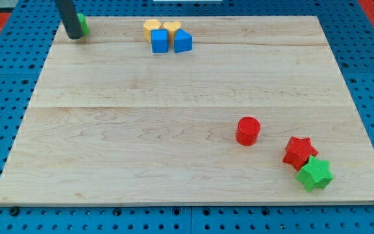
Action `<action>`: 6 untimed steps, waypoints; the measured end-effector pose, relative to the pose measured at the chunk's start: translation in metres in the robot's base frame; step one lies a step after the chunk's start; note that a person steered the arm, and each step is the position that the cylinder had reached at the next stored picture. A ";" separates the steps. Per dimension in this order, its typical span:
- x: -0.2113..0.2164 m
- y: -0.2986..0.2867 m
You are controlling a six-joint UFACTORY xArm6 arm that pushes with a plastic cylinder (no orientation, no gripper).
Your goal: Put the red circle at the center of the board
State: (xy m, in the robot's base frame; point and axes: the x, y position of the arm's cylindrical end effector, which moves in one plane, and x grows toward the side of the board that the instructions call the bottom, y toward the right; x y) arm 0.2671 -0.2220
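Note:
The red circle [247, 130] stands on the wooden board [141, 130], right of the middle and toward the view's bottom. My tip [74, 36] is at the view's top left corner of the board, far from the red circle. It stands right in front of a green block [82, 24], which it mostly hides. Whether it touches that block I cannot tell.
A red star [299, 152] and a green star [315, 173] lie touching at the view's bottom right, just right of the red circle. At the top, two yellow blocks [152, 27] [172, 27] sit behind a blue cube [160, 41] and another blue block [183, 41].

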 end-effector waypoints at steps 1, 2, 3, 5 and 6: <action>0.072 0.070; 0.100 0.202; 0.098 0.339; 0.234 0.339; 0.220 0.262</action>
State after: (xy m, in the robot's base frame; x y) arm 0.4875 0.0405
